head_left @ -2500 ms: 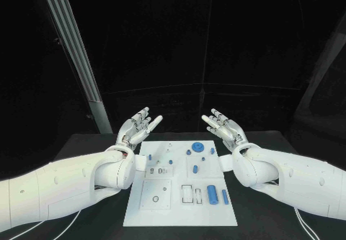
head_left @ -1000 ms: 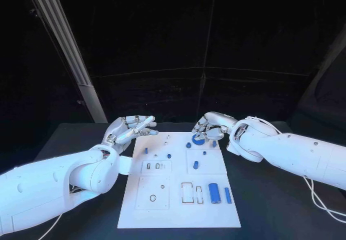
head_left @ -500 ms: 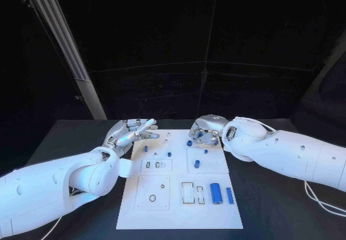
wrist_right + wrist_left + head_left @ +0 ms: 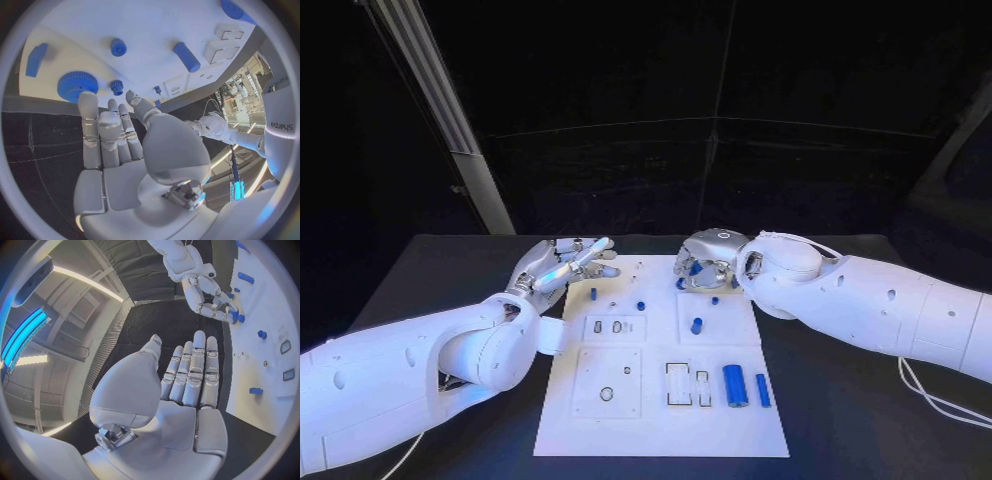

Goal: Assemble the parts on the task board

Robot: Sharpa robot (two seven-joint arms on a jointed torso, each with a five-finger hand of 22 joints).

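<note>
The white task board (image 4: 661,420) lies in the middle of the black table. Blue parts stand on it: a thick cylinder (image 4: 733,385), a narrow bar (image 4: 763,389) and a peg (image 4: 697,326). My right hand (image 4: 708,262) hangs palm down over the board's far edge. Its fingertips (image 4: 87,97) reach the large blue gear (image 4: 76,86) without closing on it, and a small gear (image 4: 116,86) sits beside the thumb. My left hand (image 4: 567,262) hovers at the board's far left corner. Its fingers (image 4: 194,370) are straight and hold nothing.
More small blue pegs (image 4: 640,305) and empty slots (image 4: 675,385) dot the board. A grey post (image 4: 444,120) rises behind the table at the far left. Cables (image 4: 942,405) trail from my right arm over the table at the right.
My right hand has turned palm down and dropped onto the board's far edge at the gear. The left hand has lowered and tipped its fingers forward. The camera has shifted too.
</note>
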